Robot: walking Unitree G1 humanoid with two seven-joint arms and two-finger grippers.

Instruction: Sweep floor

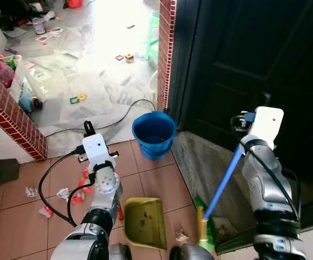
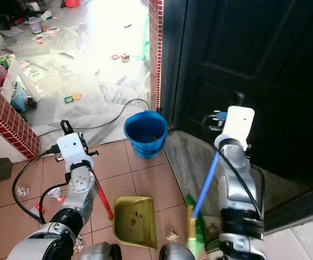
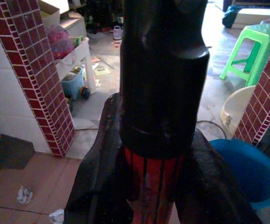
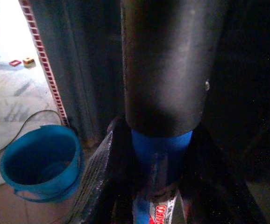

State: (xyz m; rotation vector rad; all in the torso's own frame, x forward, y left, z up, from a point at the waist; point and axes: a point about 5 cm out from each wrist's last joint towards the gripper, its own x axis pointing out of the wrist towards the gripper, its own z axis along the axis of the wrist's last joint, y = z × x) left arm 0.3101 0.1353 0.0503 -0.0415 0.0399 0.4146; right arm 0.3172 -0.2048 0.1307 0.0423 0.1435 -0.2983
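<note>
Left gripper (image 3: 146,186) is clamping the red dustpan handle (image 2: 103,201); yellow dustpan (image 1: 144,221) is lying on near floor tiles. Right gripper (image 4: 156,186) is gripping the blue broom handle (image 1: 224,181), right of blue bucket (image 1: 154,133).

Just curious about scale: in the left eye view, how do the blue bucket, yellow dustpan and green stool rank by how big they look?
1. Dustpan, bucket: look alike, and the dustpan lies nearer.
2. Stool: smallest, but farthest and partly hidden.
</note>
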